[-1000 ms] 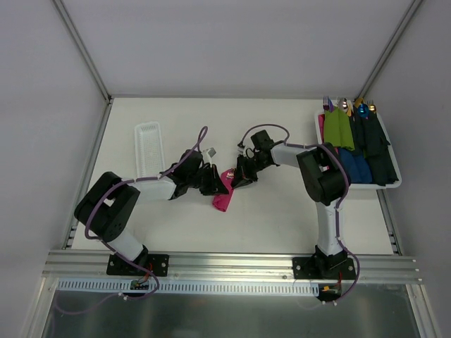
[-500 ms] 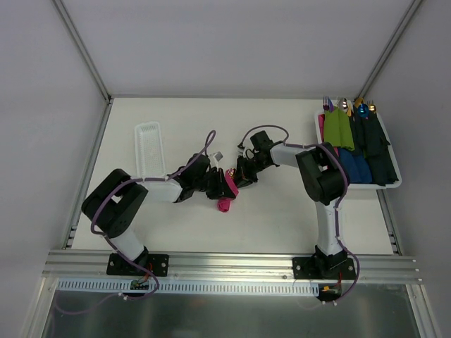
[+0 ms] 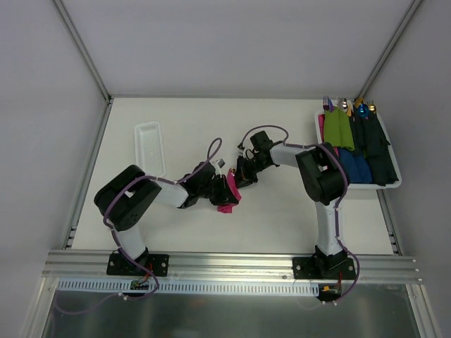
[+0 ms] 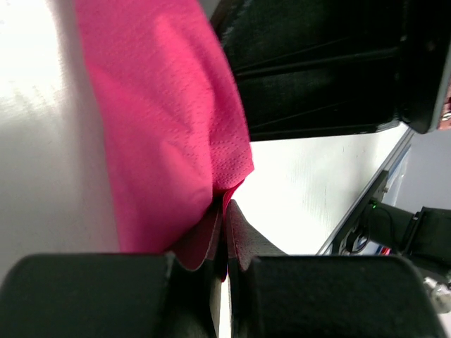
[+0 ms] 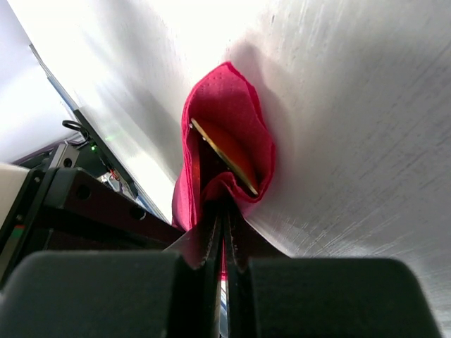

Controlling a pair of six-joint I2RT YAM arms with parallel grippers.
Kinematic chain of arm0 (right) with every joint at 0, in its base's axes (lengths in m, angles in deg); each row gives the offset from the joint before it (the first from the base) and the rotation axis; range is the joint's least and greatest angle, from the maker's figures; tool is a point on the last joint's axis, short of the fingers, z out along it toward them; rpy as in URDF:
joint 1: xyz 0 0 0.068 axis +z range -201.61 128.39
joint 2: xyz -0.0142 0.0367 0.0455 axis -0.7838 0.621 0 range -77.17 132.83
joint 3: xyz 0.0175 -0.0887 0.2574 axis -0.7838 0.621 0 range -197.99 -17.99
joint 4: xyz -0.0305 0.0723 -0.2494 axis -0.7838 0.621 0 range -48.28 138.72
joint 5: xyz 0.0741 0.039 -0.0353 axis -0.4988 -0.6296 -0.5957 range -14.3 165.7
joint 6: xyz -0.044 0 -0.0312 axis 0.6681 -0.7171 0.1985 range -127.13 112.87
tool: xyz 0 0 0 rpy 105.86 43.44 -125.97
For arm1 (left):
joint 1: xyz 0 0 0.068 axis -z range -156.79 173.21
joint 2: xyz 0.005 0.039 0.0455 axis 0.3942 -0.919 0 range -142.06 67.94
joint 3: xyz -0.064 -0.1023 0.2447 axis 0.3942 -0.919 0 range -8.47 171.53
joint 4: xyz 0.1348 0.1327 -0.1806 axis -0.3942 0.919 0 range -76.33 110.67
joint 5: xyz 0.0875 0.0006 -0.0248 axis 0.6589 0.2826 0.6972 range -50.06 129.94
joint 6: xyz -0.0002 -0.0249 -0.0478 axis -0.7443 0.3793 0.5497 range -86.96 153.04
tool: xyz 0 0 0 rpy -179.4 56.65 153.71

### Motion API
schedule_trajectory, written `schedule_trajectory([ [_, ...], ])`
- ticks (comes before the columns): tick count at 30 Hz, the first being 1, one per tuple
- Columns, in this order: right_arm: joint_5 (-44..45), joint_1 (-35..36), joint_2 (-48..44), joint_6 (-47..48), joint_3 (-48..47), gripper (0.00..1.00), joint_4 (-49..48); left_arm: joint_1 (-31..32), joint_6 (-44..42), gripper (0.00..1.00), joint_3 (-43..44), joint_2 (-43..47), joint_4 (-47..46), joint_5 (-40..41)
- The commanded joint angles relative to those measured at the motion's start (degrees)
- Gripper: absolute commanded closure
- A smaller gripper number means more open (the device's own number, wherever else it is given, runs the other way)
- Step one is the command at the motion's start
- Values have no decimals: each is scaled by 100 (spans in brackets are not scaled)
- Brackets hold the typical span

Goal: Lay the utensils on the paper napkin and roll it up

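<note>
The magenta paper napkin (image 3: 227, 199) lies rolled and bunched at the table's middle, between my two grippers. My left gripper (image 3: 227, 191) is shut on one edge of the napkin (image 4: 169, 120), pinching the paper between its fingertips. My right gripper (image 3: 239, 179) is shut on the napkin's other end (image 5: 229, 127). A gold utensil (image 5: 225, 155) shows inside the open fold of the napkin in the right wrist view. Any other gold utensils are hidden in the paper.
A white tray (image 3: 149, 148) stands at the back left. A white bin (image 3: 392, 184) at the right edge holds green, blue and navy napkin rolls (image 3: 338, 128) with other metallic utensils.
My left gripper has moved right and nearer, carrying the napkin's edge over. The napkin is still about as long as before. The right gripper has hardly moved.
</note>
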Motion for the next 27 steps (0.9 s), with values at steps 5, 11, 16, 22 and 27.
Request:
schedule_trajectory([
  [5,685,52,195,406,-3,94,456,-1,295,100,-672,-50,-268,266],
  [11,448,-212,-173,792,-179,79,746,-133,445,100,-928,-191,-506,213],
  [16,175,-564,-472,1039,-442,75,1124,-212,471,93,-963,-340,-673,108],
  [22,61,-739,-762,1461,-654,76,1327,-317,577,77,-1051,-437,-945,-42],
  [27,-456,-644,-982,1181,-619,76,932,-344,506,70,-1051,-402,-937,-95],
])
